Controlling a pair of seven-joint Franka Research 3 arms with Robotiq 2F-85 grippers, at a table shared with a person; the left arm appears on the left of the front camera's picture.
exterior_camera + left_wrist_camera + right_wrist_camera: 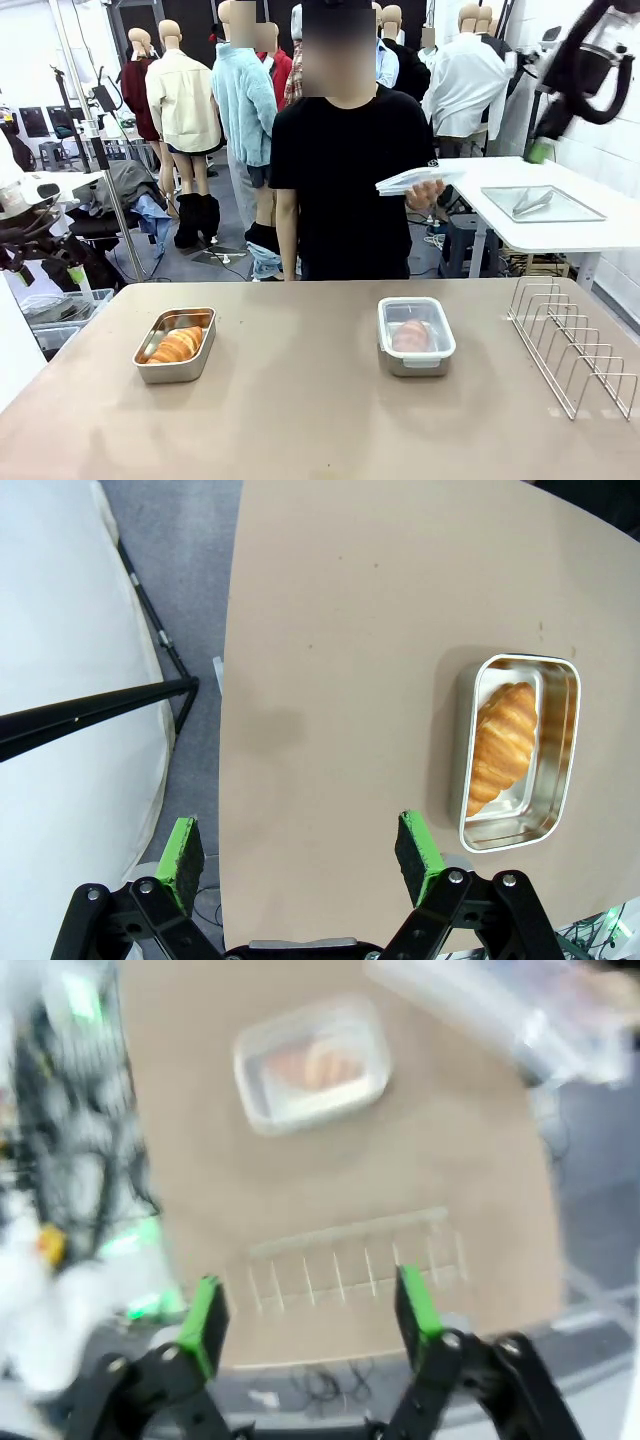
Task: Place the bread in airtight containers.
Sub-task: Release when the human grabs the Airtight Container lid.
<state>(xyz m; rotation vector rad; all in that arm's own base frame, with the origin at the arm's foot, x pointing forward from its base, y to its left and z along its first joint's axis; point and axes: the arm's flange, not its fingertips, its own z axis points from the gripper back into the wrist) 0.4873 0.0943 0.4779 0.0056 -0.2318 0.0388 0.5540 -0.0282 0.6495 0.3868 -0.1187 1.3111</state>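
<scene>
Table [300,400]: broad and tan, two steel pans well apart on it; wire rack [575,345] at the robot's right edge.
Person [345,180]: at the far side, holding a clear lid [415,180] up, well above the table.
Lidded pan [415,335]: croissant sealed under clear plastic; looks finished.
Open pan [176,344]: croissant [178,345] lies inside, no lid yet.
Left gripper [300,860]: jaws spread, empty, off the table's left edge.
Right gripper [305,1315]: jaws apart, empty, high up, view blurred.
Risk: I'd worry a lid pressed on crooked would shove that light open pan or pinch the croissant's tip.
</scene>
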